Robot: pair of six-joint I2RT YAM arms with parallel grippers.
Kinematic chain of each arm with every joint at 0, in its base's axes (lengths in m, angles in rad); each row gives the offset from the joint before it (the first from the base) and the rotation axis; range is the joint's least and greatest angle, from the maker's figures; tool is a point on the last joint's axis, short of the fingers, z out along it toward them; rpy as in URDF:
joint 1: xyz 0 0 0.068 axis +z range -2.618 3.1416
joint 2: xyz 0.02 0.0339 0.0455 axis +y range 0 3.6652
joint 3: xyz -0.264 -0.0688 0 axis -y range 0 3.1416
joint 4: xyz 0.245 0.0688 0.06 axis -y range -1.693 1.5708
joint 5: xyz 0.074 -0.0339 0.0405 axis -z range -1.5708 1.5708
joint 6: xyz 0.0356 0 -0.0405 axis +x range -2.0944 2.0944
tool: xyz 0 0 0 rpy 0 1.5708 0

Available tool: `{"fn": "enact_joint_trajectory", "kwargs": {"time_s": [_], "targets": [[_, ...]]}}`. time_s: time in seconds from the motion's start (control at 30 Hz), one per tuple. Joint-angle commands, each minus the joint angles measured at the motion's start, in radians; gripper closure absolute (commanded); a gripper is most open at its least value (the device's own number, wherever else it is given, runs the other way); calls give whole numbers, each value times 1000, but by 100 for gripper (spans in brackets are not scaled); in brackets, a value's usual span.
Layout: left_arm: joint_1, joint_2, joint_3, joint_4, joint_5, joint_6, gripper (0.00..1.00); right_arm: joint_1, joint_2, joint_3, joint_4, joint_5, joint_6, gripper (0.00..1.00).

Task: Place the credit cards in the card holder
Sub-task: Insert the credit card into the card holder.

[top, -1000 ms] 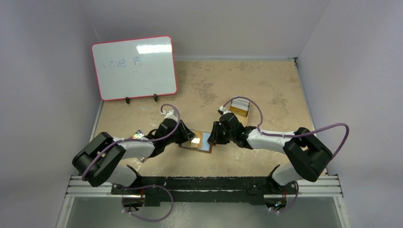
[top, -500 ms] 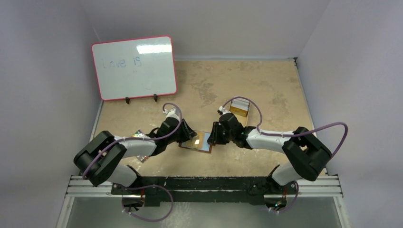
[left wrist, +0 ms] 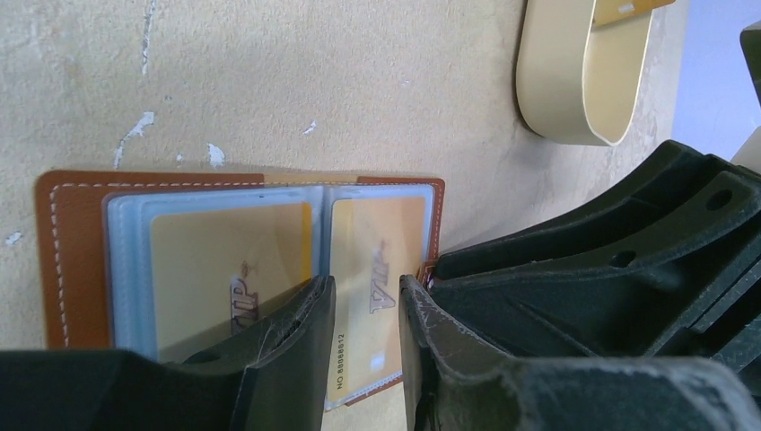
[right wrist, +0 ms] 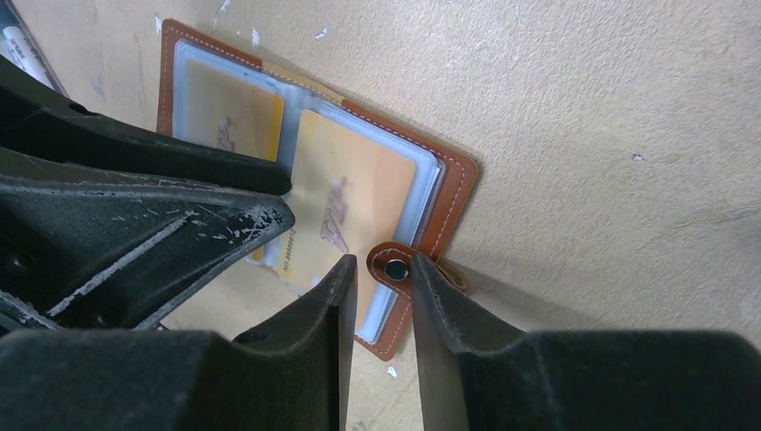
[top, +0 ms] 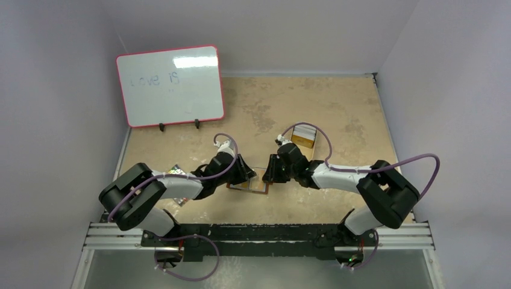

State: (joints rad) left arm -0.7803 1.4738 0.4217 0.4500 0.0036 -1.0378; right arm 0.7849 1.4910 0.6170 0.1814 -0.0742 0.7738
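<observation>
The card holder (top: 260, 186) lies open and flat on the table between my two grippers. Its brown leather cover (left wrist: 76, 251) carries clear sleeves. Gold credit cards sit in the left sleeve (left wrist: 224, 256) and the right sleeve (left wrist: 381, 238). My left gripper (left wrist: 366, 301) hovers over the right page, jaws slightly apart, nothing pinched. My right gripper (right wrist: 384, 274) stands at the holder's right edge, open, its fingertips either side of the snap tab (right wrist: 395, 267). In the right wrist view the same two cards show at left (right wrist: 229, 112) and right (right wrist: 354, 193).
A tan oval tin (left wrist: 574, 81) with a gold card (left wrist: 628, 11) in it (top: 304, 136) stands beyond the holder, behind my right arm. A whiteboard (top: 170, 85) stands at the back left. A small shiny item (top: 175, 170) lies beside my left arm.
My left gripper has slid a little to the right over the card holder and now covers part of it. My right gripper has stayed at the holder's right edge.
</observation>
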Motion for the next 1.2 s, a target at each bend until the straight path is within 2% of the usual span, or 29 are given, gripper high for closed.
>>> {"fn": "enact_joint_trajectory", "kwargs": {"time_s": [0.0,0.27,0.47,0.67,0.8,1.17], "targets": [[-23,11,18,51,16,-30,68,5,28,7,-3,2,-18,69],[-28,-20,26,59,28,-44,68,6,9,10,-22,17,-23,67],[-27,-150,58,-122,-42,7,65,5,-24,17,-52,41,-28,64],[-24,-229,132,-410,-192,78,63,6,-49,38,-82,45,-30,61],[-8,-258,144,-510,-276,97,63,5,-93,61,-113,48,-26,60],[166,-228,57,-439,-91,116,60,19,-110,143,-142,37,-30,57]]}}
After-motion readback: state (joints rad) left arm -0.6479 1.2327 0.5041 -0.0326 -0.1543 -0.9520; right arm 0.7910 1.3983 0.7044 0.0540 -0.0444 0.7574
